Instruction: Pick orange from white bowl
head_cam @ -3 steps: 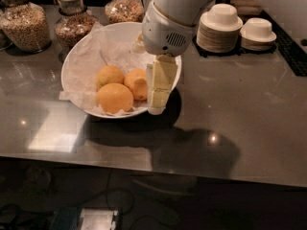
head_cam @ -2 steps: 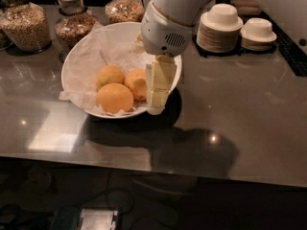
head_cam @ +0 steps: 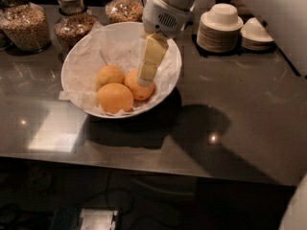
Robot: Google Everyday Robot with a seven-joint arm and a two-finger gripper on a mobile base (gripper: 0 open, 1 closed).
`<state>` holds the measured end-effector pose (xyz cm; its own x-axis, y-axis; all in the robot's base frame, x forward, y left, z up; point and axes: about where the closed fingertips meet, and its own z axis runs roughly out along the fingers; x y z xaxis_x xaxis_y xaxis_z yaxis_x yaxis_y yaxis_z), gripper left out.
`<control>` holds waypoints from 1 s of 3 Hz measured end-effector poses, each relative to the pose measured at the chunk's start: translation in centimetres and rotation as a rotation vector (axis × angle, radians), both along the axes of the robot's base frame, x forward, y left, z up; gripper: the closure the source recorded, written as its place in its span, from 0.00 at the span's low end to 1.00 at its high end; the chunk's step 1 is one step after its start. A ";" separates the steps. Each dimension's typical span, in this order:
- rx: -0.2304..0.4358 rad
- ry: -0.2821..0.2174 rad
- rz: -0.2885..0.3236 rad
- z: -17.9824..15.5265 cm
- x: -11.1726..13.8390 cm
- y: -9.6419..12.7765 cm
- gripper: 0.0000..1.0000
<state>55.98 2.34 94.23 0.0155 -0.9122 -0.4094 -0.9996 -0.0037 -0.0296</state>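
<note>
Camera view: cream-coloured hand [head_cam: 145, 79] is above the large shallow white bowl lined with crumpled paper [head_cam: 168, 80], its tip at the top of the round, deeper reddish-orange orange [head_cam: 135, 89]. Can't tell how wide the hand is set, or if it has a grip. Target sits mid-bowl, packed against a bigger pale yellow-orange fruit [head_cam: 114, 98] in front and a small yellowish one [head_cam: 110, 75] beside it. Steep top-down approach makes sense: likely no side clearance. Bowl rests on the dark glossy counter [head_cam: 230, 128]. Lift not yet done.
</note>
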 end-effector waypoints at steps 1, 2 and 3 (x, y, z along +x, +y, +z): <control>0.011 0.027 -0.154 0.3 3.9 -0.5 0.00; 0.052 0.035 -0.208 0.1 4.9 -0.6 0.00; 0.052 0.035 -0.209 0.1 5.0 -0.5 0.00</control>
<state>60.94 1.79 94.34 -0.1865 -0.8716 -0.4533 -0.9789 0.2042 0.0101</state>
